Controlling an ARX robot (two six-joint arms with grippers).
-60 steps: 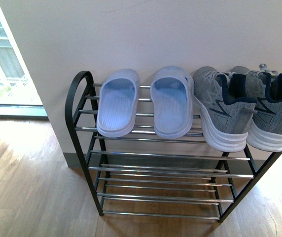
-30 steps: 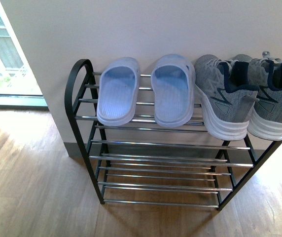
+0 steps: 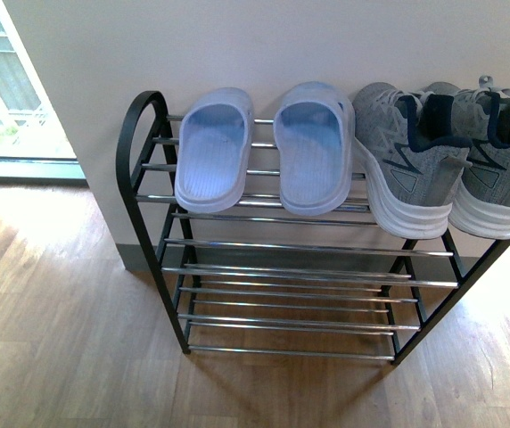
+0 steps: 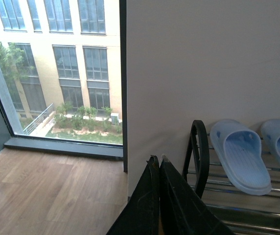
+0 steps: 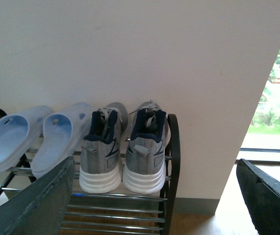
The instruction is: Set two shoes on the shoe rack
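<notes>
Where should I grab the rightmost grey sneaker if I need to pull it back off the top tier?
Probably by the heel collar. The rightmost sneaker sits toe to the wall, heel facing out, with its navy-lined opening upward and reachable. Come from the front with the right gripper, now open. Put one finger inside the collar and one on the heel's outer face. The other sneaker sits close beside it, so a sideways pinch looks cramped.

Plain white wall [image 3: 264,45], wooden floor [image 3: 50,330], sunlit window [image 4: 57,68]
</notes>
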